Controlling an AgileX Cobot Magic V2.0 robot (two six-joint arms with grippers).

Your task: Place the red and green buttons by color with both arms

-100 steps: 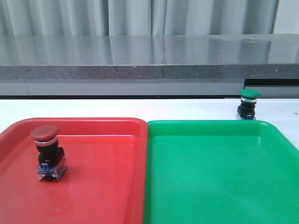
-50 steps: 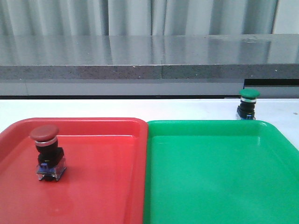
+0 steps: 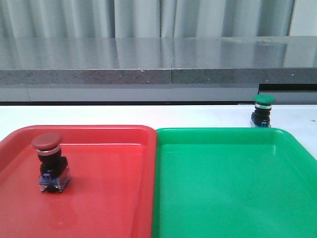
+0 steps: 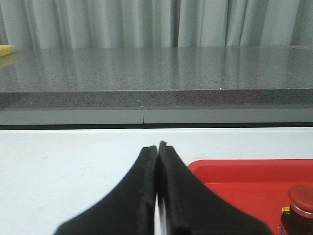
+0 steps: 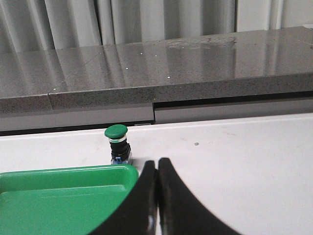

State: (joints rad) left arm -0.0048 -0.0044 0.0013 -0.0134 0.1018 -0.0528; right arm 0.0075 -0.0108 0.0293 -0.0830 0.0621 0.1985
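Observation:
The red button (image 3: 49,161) stands upright inside the red tray (image 3: 114,198), near its left side; its cap also shows in the left wrist view (image 4: 299,198). The green button (image 3: 263,110) stands upright on the white table just behind the green tray (image 3: 233,198), at the far right; it also shows in the right wrist view (image 5: 118,143). My left gripper (image 4: 157,146) is shut and empty, over the table to the left of the red tray's corner. My right gripper (image 5: 156,161) is shut and empty, a short way in front of the green button and to its right. Neither arm shows in the front view.
The two trays sit side by side, edges touching, filling the near part of the white table (image 3: 198,115). A long grey stone ledge (image 3: 158,64) runs along the back, with curtains behind it. A small speck (image 5: 196,144) lies on the table.

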